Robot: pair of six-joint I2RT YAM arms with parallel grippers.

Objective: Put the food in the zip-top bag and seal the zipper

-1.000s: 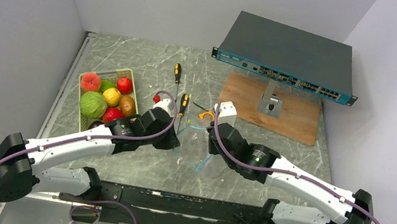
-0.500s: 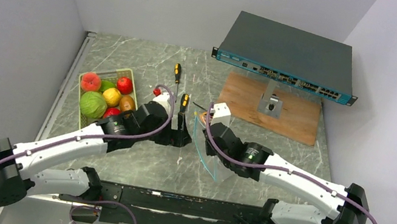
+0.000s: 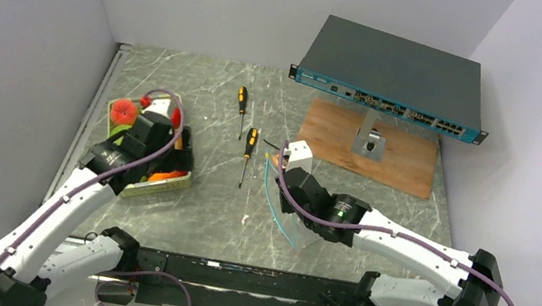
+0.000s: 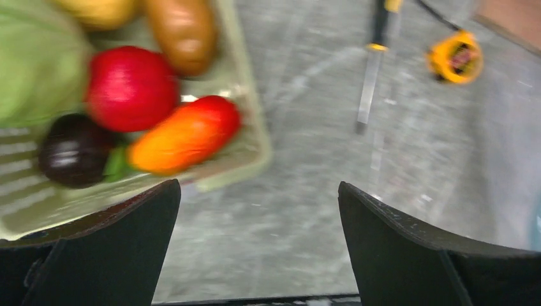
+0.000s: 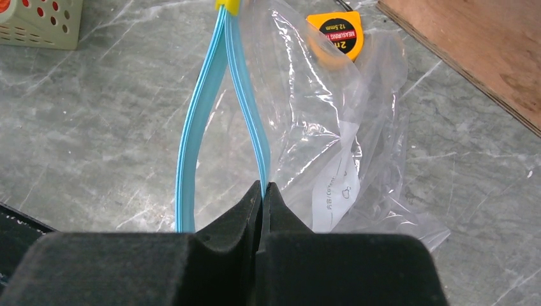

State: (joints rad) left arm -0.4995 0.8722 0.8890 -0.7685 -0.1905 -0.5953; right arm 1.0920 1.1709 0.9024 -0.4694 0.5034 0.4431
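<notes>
Right claw (image 5: 261, 191) is clamped on one lip of the zipper (image 5: 254, 127). The zip-top bag (image 5: 338, 127) gapes just ahead of it, tape measure (image 5: 338, 35) beyond. Left claw (image 4: 257, 191) is spread wide, gripping nothing. The food (image 4: 131, 89) sits ahead to its left in the tray (image 4: 255, 153).

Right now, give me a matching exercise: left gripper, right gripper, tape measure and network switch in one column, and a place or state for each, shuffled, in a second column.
Column one
1. left gripper
2. right gripper
3. tape measure
4. network switch

Column two
A. on a stand over the wooden board
B. shut on the zipper
C. open, beside the tray
D. seen through the zip-top bag

Pairs: 1-C, 2-B, 3-D, 4-A
</notes>
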